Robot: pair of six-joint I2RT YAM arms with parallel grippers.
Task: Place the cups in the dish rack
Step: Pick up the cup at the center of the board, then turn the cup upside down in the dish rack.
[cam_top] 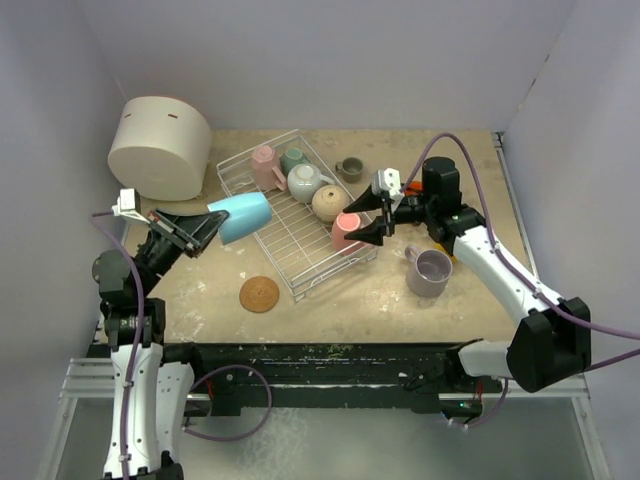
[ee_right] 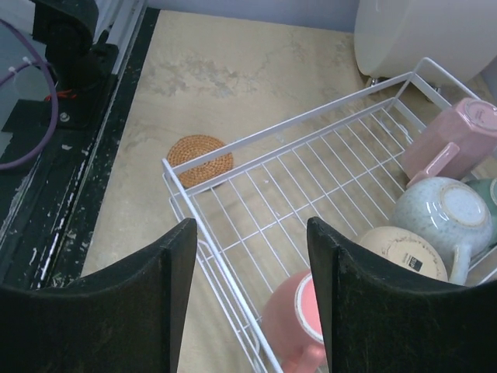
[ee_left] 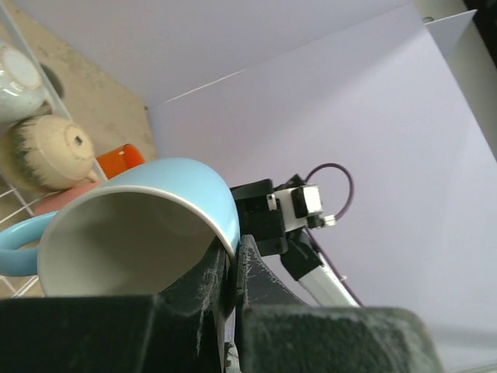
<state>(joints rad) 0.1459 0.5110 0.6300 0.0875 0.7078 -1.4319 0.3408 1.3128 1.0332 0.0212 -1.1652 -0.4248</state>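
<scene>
- Top external view: my left pincer (cam_top: 203,229) is clamped tight on the wall of the light blue cup (cam_top: 245,216). The left wrist view shows one finger inside the mouth and one outside. I judge this rim pinch is what lets me carry the cup tilted, mouth back toward the pincer.
- That cup hangs just ahead of the left pincer, at the rim of the dish rack (cam_top: 300,280) and not yet set in. I judge it is poised to go down onto the bare grid beyond it.
- My right pincer (cam_top: 368,222) stands open with nothing in it. The salmon cup (cam_top: 345,232) lies directly below its fingers, in the corner of the rack.
- Cups in the rack: five. Ahead of the right pincer sit the pink cup (cam_top: 265,165), teal cup (cam_top: 293,157), pale speckled cup (cam_top: 304,182) and beige cup (cam_top: 328,202), plus the salmon one. They lie tipped or base-up, I take it for draining.
- Cups on the desk (cam_top: 200,290): three.
  - The olive-grey cup (cam_top: 349,169) sits beyond the right pincer.
  - The lilac cup (cam_top: 430,272) stands upright behind it, beside its arm.
  - The orange cup (ee_left: 124,159) is largely hidden under that wrist.
- Total: nine cups visible, counting the held one.
- Also one each of rack, cork coaster (cam_top: 259,294) and white container (cam_top: 160,147).
</scene>
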